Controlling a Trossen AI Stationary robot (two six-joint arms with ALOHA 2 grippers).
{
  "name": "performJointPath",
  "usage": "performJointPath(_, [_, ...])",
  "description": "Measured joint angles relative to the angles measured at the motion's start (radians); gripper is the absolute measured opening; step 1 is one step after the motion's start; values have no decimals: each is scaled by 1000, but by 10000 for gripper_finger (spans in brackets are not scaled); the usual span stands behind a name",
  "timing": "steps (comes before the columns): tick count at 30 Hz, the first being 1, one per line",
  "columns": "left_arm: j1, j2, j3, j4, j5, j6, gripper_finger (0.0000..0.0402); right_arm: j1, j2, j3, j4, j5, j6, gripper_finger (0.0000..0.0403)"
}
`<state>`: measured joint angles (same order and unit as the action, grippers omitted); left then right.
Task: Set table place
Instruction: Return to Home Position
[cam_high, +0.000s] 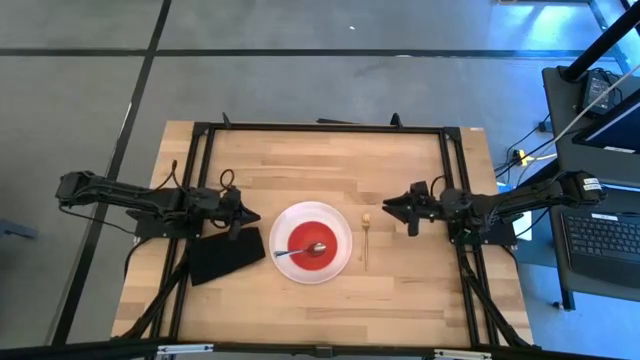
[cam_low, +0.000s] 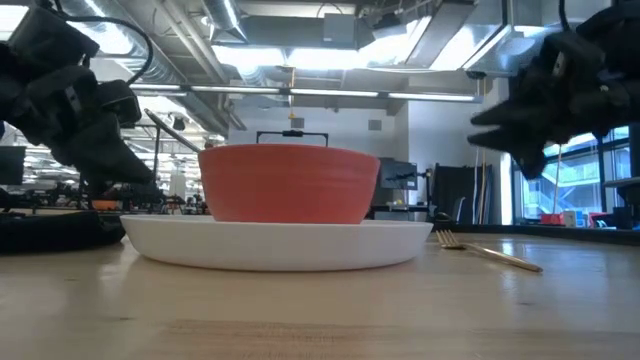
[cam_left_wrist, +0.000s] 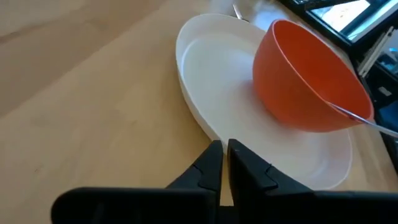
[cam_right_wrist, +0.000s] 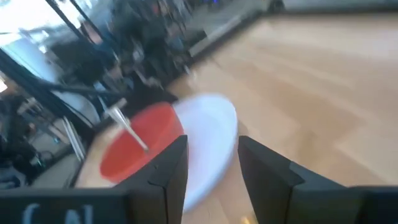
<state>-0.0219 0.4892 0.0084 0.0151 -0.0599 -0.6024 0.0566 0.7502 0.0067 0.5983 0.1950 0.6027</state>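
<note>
The left gripper (cam_high: 240, 214) had its jaws all but shut on nothing, just left of the plate (cam_high: 343, 232), by the far edge of the black cloth (cam_high: 222, 260). The right gripper (cam_high: 392, 207), jaws parted and empty, hung right of the fork (cam_high: 366, 242). The bowl (cam_high: 300, 236), spoon (cam_high: 306, 250) inside, sat on the plate, mid-way across the table (cam_high: 300, 160). A low pull-away might snag the black cloth or knock the fork askew.

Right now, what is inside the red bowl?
A silver spoon lies in the red bowl, its handle leaning out over the rim. Nothing else shows inside. The part of the white plate under the bowl is covered.
</note>
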Motion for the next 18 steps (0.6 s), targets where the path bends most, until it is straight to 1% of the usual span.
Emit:
performJointPath(3, [0, 0, 0, 0, 6, -16, 25, 0, 0, 0, -68, -5, 42, 145])
performJointPath(9, [0, 0, 0, 0, 6, -22, 30, 0, 0, 0, -155, -41, 55, 145])
performJointPath(13, [0, 0, 0, 0, 6, -11, 34, 0, 0, 0, -203, -43, 144, 145])
performJointPath(16, [0, 0, 0, 0, 6, -17, 38, 0, 0, 0, -209, -66, 228, 145])
performJointPath(18, [0, 0, 0, 0, 6, -17, 40, 0, 0, 0, -210, -67, 228, 145])
